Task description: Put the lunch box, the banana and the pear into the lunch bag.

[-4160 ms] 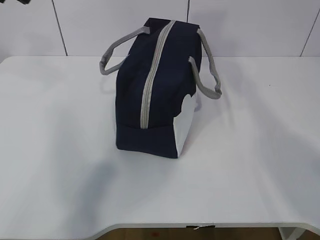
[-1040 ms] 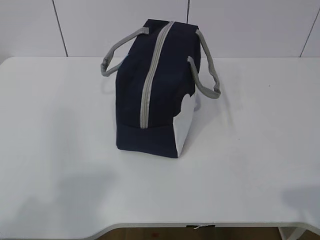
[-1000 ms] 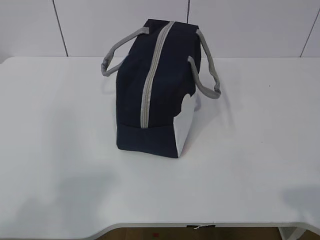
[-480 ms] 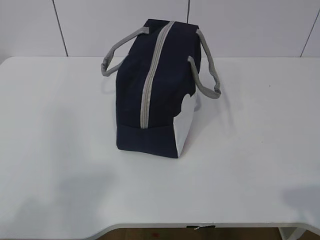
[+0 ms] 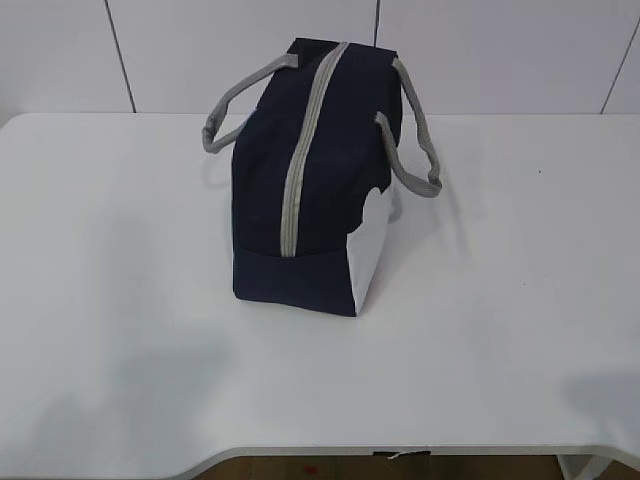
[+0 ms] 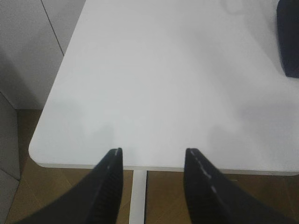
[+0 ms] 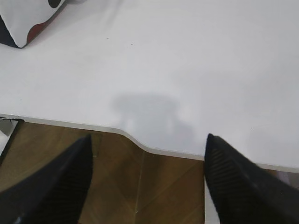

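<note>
The navy lunch bag [image 5: 310,200] stands at the middle back of the white table [image 5: 500,300]. Its grey zipper [image 5: 300,160] runs closed along the top and its grey handles hang to both sides. A navy corner of the lunch bag [image 6: 288,42] shows at the right edge of the left wrist view. Its white side panel [image 7: 23,18] shows at the top left of the right wrist view. The lunch box, the banana and the pear are out of view. My left gripper [image 6: 153,151] hangs open and empty over the table's front left edge. My right gripper [image 7: 148,136] is wide open and empty over the front edge.
Neither arm shows in the exterior view. Brown floor [image 7: 140,186] lies below the table's curved front edge [image 7: 140,144]. A white table leg [image 6: 138,196] stands under the left front. A panelled white wall [image 5: 500,50] rises behind the table.
The bag has stayed put. Since the oldest frame the soft shadow on the left has drawn back toward the front, and a faint shadow has come in at the front right corner.
</note>
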Controlling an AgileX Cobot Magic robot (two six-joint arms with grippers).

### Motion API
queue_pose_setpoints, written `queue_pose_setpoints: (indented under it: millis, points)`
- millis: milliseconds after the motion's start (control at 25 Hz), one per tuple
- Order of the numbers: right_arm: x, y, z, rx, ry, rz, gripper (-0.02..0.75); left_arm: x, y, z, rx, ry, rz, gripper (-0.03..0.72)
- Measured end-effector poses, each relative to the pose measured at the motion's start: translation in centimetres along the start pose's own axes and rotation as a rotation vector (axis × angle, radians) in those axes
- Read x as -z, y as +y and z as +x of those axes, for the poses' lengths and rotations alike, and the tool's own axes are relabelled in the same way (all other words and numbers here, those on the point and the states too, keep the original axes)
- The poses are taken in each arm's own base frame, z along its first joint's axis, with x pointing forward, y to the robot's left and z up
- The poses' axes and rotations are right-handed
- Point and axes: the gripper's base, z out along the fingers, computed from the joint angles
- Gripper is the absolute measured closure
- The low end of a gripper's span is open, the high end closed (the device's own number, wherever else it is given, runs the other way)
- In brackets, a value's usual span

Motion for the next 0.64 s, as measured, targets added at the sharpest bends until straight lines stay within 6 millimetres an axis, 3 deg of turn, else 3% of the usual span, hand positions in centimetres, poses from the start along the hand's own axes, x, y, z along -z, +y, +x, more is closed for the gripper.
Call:
queue_pose_setpoints:
  millis: [640]
  points:
    - [0.00,0.00,0.00,0.000,0.000,0.000,0.150,0.00,0.00,0.00,0.000,0.000,0.000,0.398]
